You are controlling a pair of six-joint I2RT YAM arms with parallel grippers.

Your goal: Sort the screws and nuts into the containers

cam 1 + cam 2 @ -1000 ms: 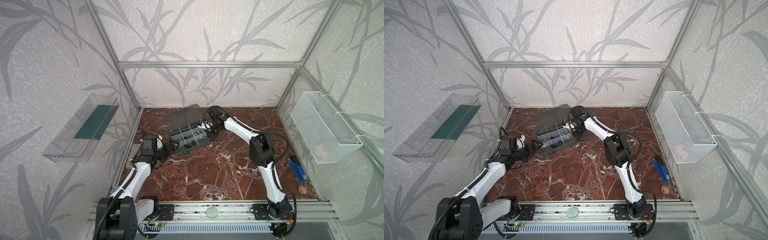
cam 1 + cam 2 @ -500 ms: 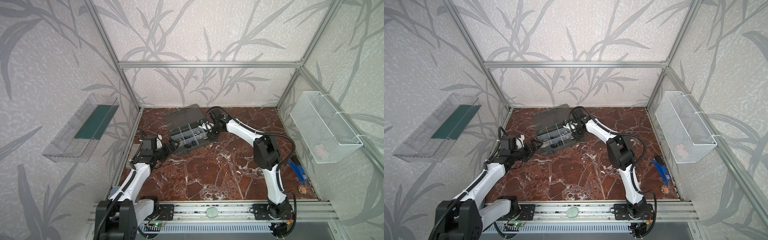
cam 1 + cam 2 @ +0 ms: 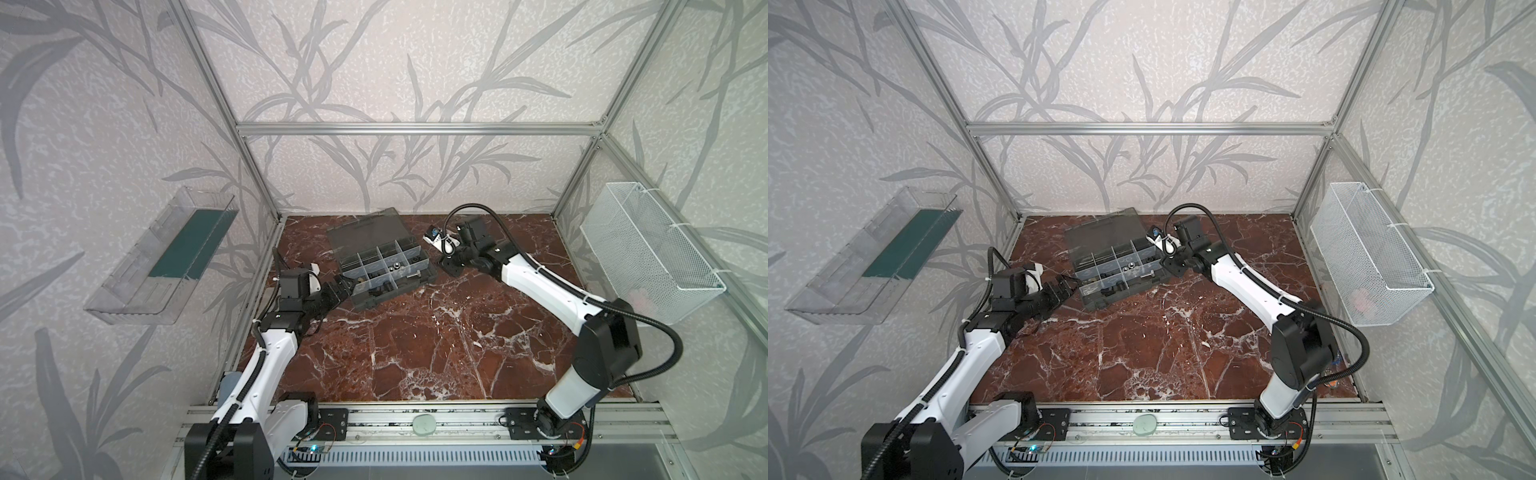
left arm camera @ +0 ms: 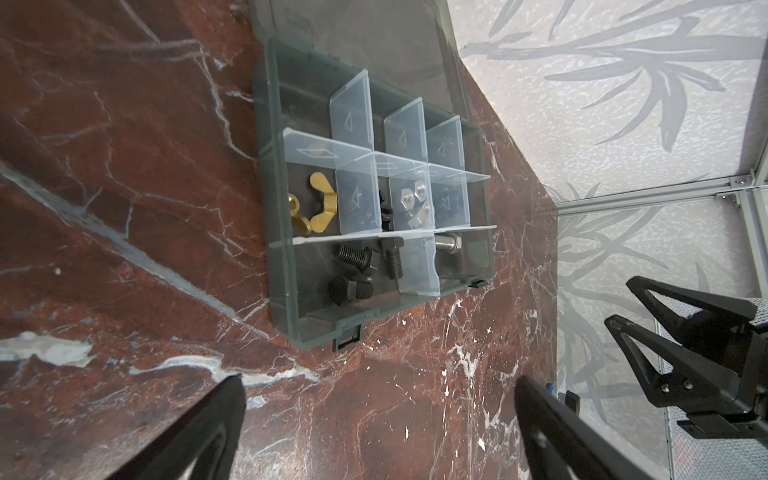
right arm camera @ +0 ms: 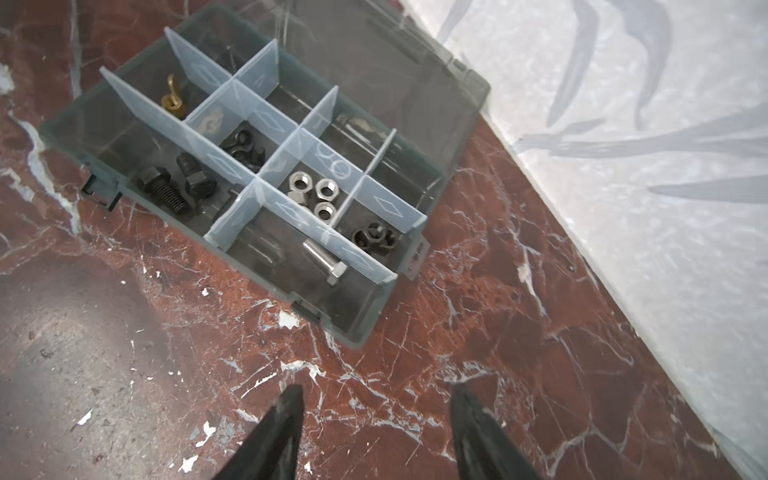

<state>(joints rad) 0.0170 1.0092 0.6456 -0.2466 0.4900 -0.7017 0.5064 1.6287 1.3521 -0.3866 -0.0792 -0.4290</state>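
Right gripper backed to three o'clock of the case, jaws apart; left gripper gapes at eight. Three black screws, four silver nuts; open marble at six.

My left gripper hangs with its black fingers spread wide and empty over a red-brown marble tabletop. Mid-frame lies an open smoky grey plastic organizer case: brass wing nuts, silver hex nuts, black hex-head bolts and one silver bolt sit in separate cells.
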